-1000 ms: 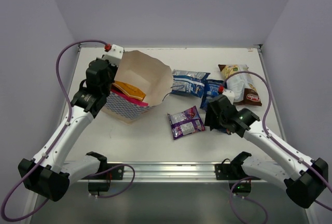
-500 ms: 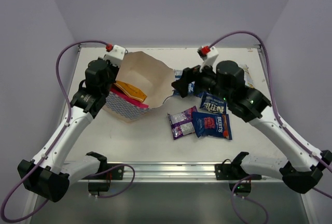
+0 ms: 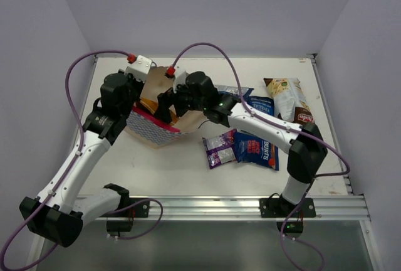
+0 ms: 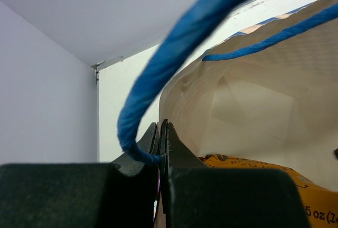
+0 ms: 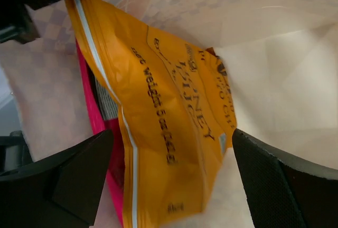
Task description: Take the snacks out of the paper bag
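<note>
The checked paper bag [image 3: 156,134] lies tilted at the left with its mouth open; its cream inside shows in the left wrist view [image 4: 253,91]. My left gripper [image 3: 135,91] is shut on the bag's rim [image 4: 160,127], where the blue cord handle [image 4: 174,54] is attached. My right gripper [image 3: 165,103] is inside the bag mouth. It is open [image 5: 174,180], with its fingers on either side of the orange packet [image 5: 169,117], not touching it. The pink-red packet [image 5: 108,154] lies under the orange one. On the table lie the purple packet [image 3: 219,147] and the Burts packet [image 3: 255,148].
Two blue-white packets [image 3: 238,91] [image 3: 262,103] and the brown-and-cream packet [image 3: 289,98] lie at the right back of the table. The right arm [image 3: 263,123] stretches across above them. The table's metal front rail [image 3: 207,205] runs along the near edge.
My right gripper has left the Burts packet beside the purple one and has swung left into the bag mouth. The left gripper has kept its hold on the bag's rim.
</note>
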Controlling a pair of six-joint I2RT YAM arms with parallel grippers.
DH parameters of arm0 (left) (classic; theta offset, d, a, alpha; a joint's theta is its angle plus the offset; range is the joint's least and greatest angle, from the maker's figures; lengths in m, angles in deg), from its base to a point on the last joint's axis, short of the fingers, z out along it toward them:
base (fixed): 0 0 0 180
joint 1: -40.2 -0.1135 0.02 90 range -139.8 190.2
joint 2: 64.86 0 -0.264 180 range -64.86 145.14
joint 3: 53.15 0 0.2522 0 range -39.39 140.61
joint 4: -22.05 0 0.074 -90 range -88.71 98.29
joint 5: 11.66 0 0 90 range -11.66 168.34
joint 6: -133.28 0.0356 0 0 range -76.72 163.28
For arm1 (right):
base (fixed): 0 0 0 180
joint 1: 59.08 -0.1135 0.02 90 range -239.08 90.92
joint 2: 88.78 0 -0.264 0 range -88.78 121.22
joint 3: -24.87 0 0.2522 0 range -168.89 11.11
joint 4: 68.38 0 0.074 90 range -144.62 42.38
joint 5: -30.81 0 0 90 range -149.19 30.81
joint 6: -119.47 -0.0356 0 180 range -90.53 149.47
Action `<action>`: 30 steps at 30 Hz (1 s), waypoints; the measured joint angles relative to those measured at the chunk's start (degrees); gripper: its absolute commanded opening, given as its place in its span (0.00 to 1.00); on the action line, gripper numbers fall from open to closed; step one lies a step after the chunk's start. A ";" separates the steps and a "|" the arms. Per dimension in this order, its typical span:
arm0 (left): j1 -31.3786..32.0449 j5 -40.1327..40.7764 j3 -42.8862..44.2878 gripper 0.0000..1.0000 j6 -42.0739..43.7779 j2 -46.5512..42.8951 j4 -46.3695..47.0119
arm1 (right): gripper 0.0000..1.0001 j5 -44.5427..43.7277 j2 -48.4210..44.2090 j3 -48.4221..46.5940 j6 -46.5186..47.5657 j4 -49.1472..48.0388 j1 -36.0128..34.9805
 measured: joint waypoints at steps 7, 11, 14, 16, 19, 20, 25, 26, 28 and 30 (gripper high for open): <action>0.00 -1.36 0.00 0.00 -0.52 -0.87 -0.35 | 0.54 0.66 7.74 -4.11 -0.31 -4.57 -3.17; 0.00 -1.70 0.00 0.00 -0.63 -1.86 -0.83 | 0.04 0.28 8.63 -4.13 -0.02 -5.68 -3.61; 0.00 -1.68 0.00 0.00 -0.66 -2.84 -1.14 | 0.00 -1.25 7.56 -2.49 0.85 -6.62 -3.50; 0.00 -1.70 -0.02 0.00 -0.66 -3.37 -1.14 | 0.00 -2.58 5.16 0.42 1.90 -6.91 -3.39; 0.00 -1.77 -0.39 0.00 -0.66 -4.39 -1.03 | 0.00 -5.18 -0.57 5.18 3.56 -6.78 -3.39; 0.00 -1.81 -0.90 0.00 -0.63 -4.90 -0.66 | 0.00 -5.68 -2.75 6.32 4.09 -6.32 -3.34; 0.00 -1.88 -3.04 0.00 -0.61 -6.38 0.20 | 0.00 -8.07 -12.44 6.82 6.67 -2.78 -3.23; 0.00 -1.88 -3.30 0.00 -0.55 -6.40 0.24 | 0.00 -8.17 -14.19 6.32 7.06 -1.66 -3.10; 0.00 -1.86 -3.98 0.00 -0.44 -6.47 0.61 | 0.00 -8.55 -16.79 4.96 7.85 -0.50 -3.04; 0.00 -1.86 -4.48 0.00 -0.39 -6.54 0.72 | 0.00 -9.16 -19.19 3.26 8.66 0.46 -3.04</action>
